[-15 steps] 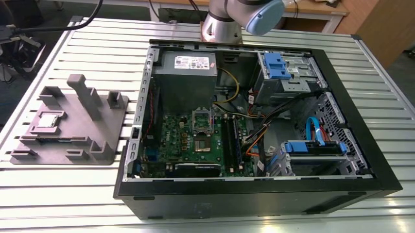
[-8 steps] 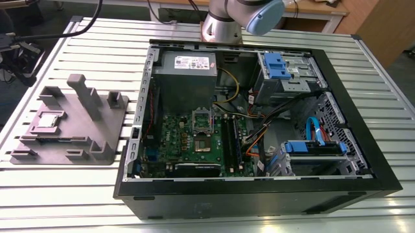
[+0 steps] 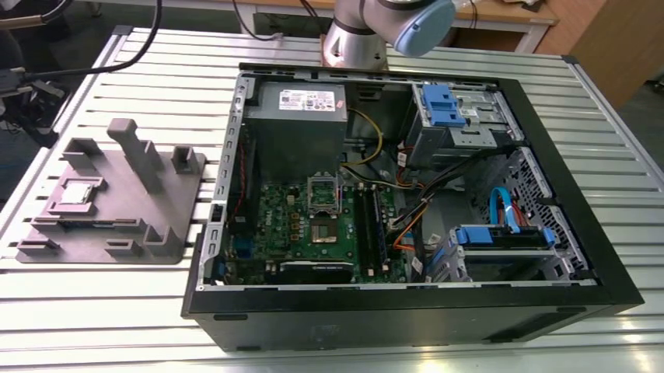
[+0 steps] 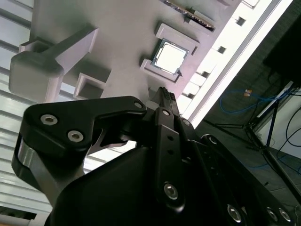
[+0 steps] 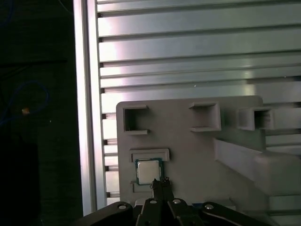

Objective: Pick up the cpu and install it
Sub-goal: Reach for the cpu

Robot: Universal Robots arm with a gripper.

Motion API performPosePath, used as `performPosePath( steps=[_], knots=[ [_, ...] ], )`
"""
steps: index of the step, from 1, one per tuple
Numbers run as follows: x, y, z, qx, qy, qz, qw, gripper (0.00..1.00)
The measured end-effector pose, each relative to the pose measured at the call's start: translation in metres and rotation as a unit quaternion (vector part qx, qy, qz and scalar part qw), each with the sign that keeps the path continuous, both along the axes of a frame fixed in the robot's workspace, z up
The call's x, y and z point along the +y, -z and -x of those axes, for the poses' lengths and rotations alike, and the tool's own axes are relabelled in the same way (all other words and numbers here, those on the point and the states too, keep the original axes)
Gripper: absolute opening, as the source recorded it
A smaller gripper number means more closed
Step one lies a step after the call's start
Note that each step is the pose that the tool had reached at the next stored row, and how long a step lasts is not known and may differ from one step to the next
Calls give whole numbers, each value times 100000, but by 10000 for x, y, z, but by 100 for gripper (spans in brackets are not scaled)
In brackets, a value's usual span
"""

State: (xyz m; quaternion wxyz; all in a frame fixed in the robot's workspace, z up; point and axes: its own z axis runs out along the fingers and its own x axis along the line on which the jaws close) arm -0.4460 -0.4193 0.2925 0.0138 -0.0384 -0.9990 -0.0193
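Lying silvery side up in a square pocket of the grey tray (image 3: pixel 176 198) at the exterior view's left: the cpu (image 3: pixel 78 192), well apart from the open computer case (image 3: pixel 415 315) and its green motherboard (image 3: pixel 295 225) to the right. In both wrist views, gripper (image 5: pixel 160 181) aimed at the chip but clear of it, fingertips pressed together, holding nothing. Probably light, stiff, slick-topped and fragile underneath; best pinched by two opposite edges

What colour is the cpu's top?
The cpu is pale silvery grey, clearest in the second wrist view.
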Motion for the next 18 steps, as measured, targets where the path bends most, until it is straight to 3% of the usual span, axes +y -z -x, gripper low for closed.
performPosePath(
  steps=[18],
  knots=[
    [-56, 296, 34, 147, 1, 4, 100000, 11]
  ],
)
